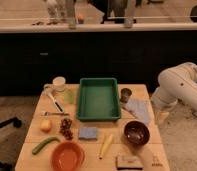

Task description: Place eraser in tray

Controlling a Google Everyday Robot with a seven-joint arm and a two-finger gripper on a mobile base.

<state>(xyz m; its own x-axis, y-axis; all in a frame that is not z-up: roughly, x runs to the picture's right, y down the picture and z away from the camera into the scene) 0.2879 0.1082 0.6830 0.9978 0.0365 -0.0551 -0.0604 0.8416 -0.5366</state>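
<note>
Because it lies by the front edge of the table (111, 129), eraser (128, 161): in front of the tray (97, 100) and to its right, well apart from it, not yet gripped.
Risk at the edge: a skewed descent could, I judge, push the eraser off the table instead of catching it.
Risk of a mix-up: the blue-grey sponge pad (88, 133) sits just in front of the tray and has a similar shape; taking it would spoil the task.
Risk on the carry: the dark bowl (137, 132) stands between eraser and tray; my arm (179, 90) could clip it, or a low pass could catch the tray's raised rim.
Jaws: right of the tray, beyond the table's side edge, pointing down, spread wide, holding nothing, touching nothing.
</note>
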